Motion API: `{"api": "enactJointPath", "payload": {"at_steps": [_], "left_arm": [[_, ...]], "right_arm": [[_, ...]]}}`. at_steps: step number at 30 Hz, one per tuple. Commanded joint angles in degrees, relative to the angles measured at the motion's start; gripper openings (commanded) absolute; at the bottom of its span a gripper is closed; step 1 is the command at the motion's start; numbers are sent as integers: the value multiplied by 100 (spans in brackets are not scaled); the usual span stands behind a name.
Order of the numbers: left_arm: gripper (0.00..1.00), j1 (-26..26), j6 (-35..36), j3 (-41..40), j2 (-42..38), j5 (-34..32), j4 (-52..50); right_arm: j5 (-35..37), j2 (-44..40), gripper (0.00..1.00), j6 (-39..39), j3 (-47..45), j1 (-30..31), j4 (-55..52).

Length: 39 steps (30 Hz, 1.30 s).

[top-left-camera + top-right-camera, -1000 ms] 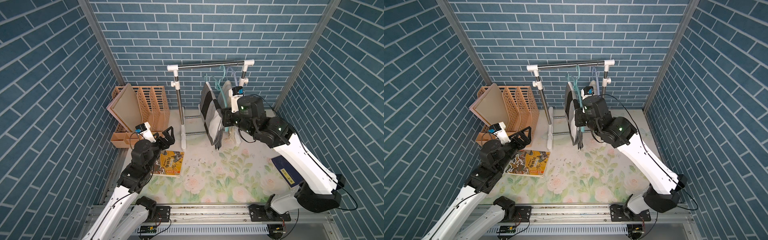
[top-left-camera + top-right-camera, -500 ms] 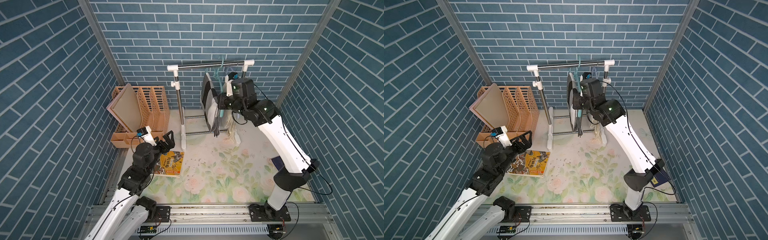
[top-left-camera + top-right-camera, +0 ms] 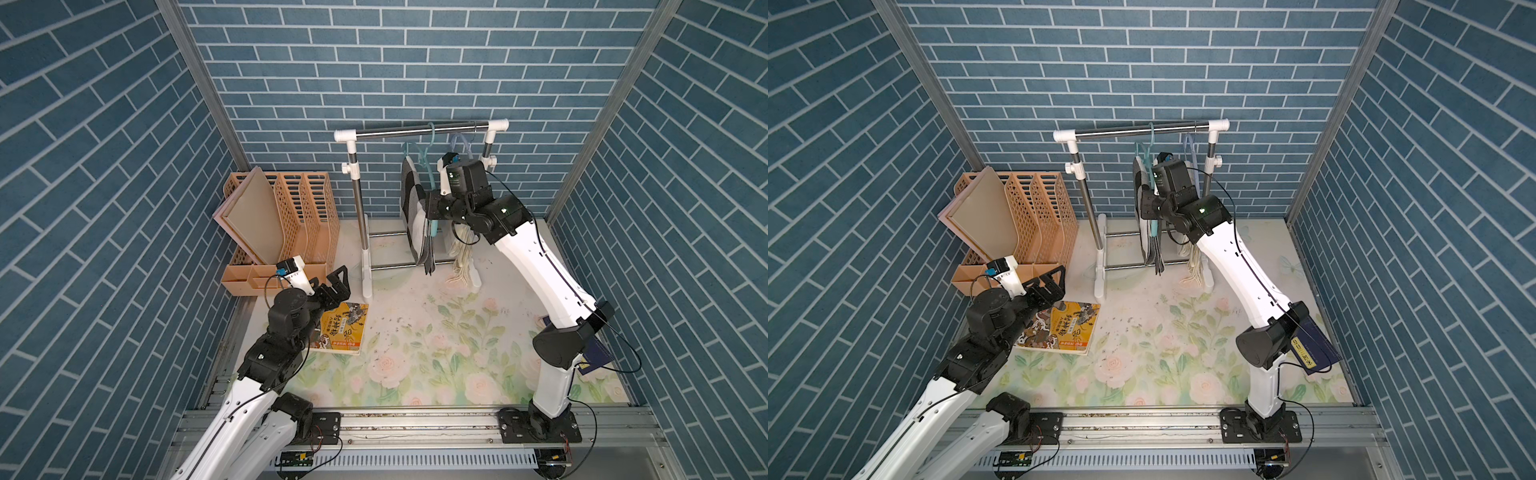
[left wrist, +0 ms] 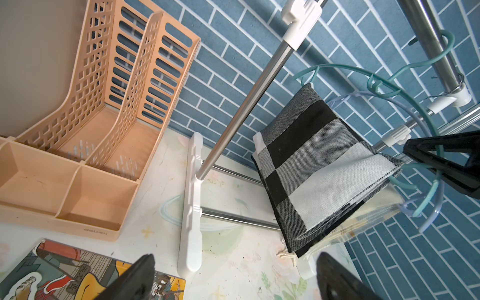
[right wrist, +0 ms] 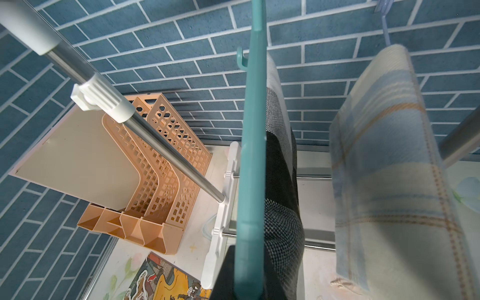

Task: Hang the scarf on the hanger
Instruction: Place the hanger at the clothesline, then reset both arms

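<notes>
My right gripper (image 3: 430,210) is up at the rack (image 3: 359,216) that stands along the table's (image 3: 436,340) back edge. Its jaws are narrow and clamped on the teal hanger (image 5: 253,155). The grey-and-black check scarf (image 4: 319,166) is folded over that hanger and hangs beside my jaws.

A second ago the hanger's hook was short of the rail (image 3: 395,132) and my wrist was higher and nearer the middle of the table. Half a second ago I had moved it back to the rail. Now the hook curls over the rail, and the scarf's lower end hangs farther back than it did a second ago. Whether the rail already carries the weight, I cannot tell. My right elbow has swung inward, away from the table's right edge, above the dark blue book (image 3: 1312,349).

Just beyond the check scarf, toward the rack's right post, the pale plaid scarf (image 5: 384,161) hangs on its own lilac hanger (image 4: 428,207).

My left gripper (image 3: 336,289) has scarcely moved. Its jaws are spread wide and hold nothing. It hovers near the table's left edge, over the illustrated book (image 3: 343,328) and in front of the peach file organizer (image 3: 291,216) in the back left corner.
</notes>
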Motion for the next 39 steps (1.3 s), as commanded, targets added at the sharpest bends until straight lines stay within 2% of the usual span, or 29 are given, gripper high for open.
{"api": "enactJointPath", "payload": {"at_steps": [1,2,3,4,5,7,11,15,16,19,20,22,24,26,29,31,33,35,39], "left_arm": [[100,22,119,-54,-47,-13,33],[100,22,132,-38,-43,-17,25],[100,22,146,-22,-48,-30,8],[100,22,153,-4,-50,-47,-12],[100,22,165,21,-51,-62,-33],[100,23,212,79,-43,-103,-104],[100,22,309,255,20,-292,-397],[100,27,333,448,177,-707,-718],[100,24,360,494,213,-845,-773],[100,22,254,510,223,-1365,-835],[100,22,170,413,139,-1548,-743],[100,22,226,81,-52,-1754,-265],[100,22,265,-374,-500,-2040,305],[100,-20,684,-829,-677,-2360,901],[100,-30,890,-1095,-182,-2884,1187],[100,-22,1285,-1297,335,-2991,1769],[100,6,1885,-1691,722,-2885,2718],[100,109,2656,-2155,1006,-2541,4115],[100,469,3574,-2843,1742,-2176,5860]], "right_arm": [[-242,-465,30,116,-381,16,429],[-258,-564,38,131,-508,17,488],[-299,-684,57,145,-654,12,556],[-342,-827,71,154,-791,12,645],[-379,-935,80,174,-920,12,714],[-446,-1279,88,190,-1188,12,823],[-577,-2328,94,165,-2254,12,1215],[-402,-3779,100,15,-4121,18,1927],[-59,-4299,100,237,-4695,20,2131],[1760,-5957,100,1575,-6891,13,3265],[2081,-6428,100,1592,-7731,18,3931],[2287,-7726,100,1015,-9229,12,5437],[2256,-8597,100,-170,-10542,12,7271],[2474,-9104,100,-1012,-11236,12,8020],[2964,-8891,100,-1676,-11379,12,7523],[3070,-8464,100,-2238,-11603,-3,7817],[2946,-7837,100,-2825,-11736,-64,8185],[2795,-7066,100,-3226,-11748,-233,8388],[2365,-5890,100,-3300,-12093,-1008,9717]]}}
